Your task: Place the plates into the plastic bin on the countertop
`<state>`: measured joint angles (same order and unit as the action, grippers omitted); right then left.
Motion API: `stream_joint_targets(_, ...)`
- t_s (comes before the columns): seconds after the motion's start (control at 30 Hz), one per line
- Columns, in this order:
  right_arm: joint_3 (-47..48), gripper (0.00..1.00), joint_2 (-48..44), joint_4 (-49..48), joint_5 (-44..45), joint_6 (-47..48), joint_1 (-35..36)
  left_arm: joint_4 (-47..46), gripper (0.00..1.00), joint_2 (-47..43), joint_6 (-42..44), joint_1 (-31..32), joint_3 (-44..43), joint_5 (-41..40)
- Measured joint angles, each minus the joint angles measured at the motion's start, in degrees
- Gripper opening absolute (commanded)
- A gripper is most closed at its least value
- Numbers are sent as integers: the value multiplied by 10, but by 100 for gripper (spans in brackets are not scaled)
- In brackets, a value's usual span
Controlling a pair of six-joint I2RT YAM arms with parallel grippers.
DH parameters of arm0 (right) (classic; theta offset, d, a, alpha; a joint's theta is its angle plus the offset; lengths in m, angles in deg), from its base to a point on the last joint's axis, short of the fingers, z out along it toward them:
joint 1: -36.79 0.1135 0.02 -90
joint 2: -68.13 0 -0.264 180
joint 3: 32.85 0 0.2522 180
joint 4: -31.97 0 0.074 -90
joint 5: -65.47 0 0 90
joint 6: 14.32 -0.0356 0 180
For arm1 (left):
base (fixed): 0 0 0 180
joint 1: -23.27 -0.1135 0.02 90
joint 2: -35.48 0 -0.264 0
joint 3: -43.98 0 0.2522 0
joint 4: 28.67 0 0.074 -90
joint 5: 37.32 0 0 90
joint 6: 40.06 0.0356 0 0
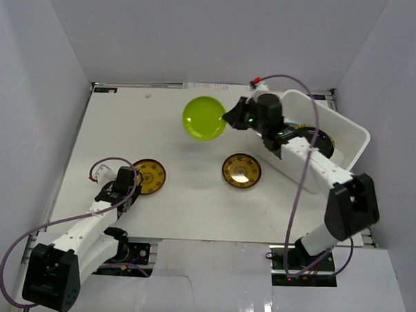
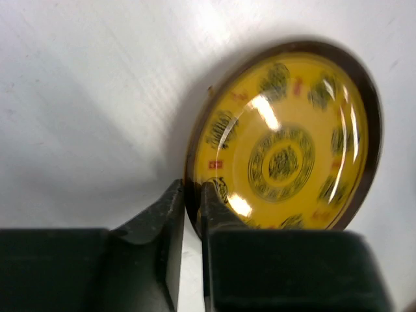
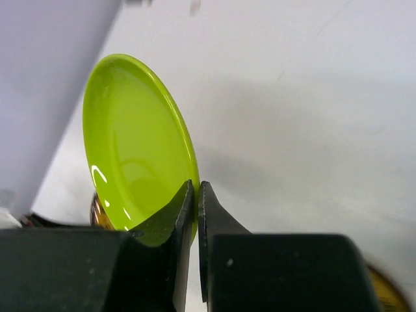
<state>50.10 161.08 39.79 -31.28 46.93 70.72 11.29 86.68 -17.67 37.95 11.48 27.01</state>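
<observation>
Lime-green glossy round plate (image 1: 204,118) sits toward 12 o'clock on the large flat white countertop (image 1: 191,214). It is held up off the surface and tilted, with its hollow face turned toward the top camera. The right gripper (image 1: 232,117) grips it at the 3 o'clock edge. In the right wrist view the two black fingers (image 3: 185,201) are pressed onto the plate's rim, one on each face, with only the rim's thickness between them.

Just beyond the gripper, at 2 o'clock, stands the white rectangular plastic bin (image 1: 355,133) with rounded corners. Inside it lie dark round plates (image 1: 318,138) with some gold showing, partly hidden by the right arm, so their number cannot be told.

Near the table's centre, at 5 o'clock from the green plate, a gold-amber patterned round plate (image 1: 241,170) lies flat and untouched.

At 8 o'clock a second gold-amber patterned plate (image 1: 150,175) with a dark brown rim is held by the left gripper (image 1: 133,185). In the left wrist view its fingers (image 2: 172,208) are clamped on the rim at the plate's 7 o'clock edge. Whether this plate rests on the countertop or is raised cannot be told.
</observation>
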Motion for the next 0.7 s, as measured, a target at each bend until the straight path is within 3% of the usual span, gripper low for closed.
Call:
stream_joint_targets(0.07,-2,8,-65,2,-2,3,-71,-23,0,-8,5,-2,2,-2)
stream_joint_targets(0.3,-107,8,-232,36,69,19,-370,-82,0,-34,66,-4,8,42)
stream_joint_targets(0.57,-238,8,-239,110,128,22,-461,-73,0,-102,157,-4,-78,147)
stream_joint_targets(0.63,-248,23,-237,113,129,16,-468,-88,0,-106,164,-4,-118,182)
stream_joint_targets(0.67,-250,36,-237,113,130,14,-470,-98,0,-104,163,-4,-137,202)
stream_joint_targets(0.7,-250,56,-237,114,131,12,-471,-110,0,-97,163,-3,-156,223)
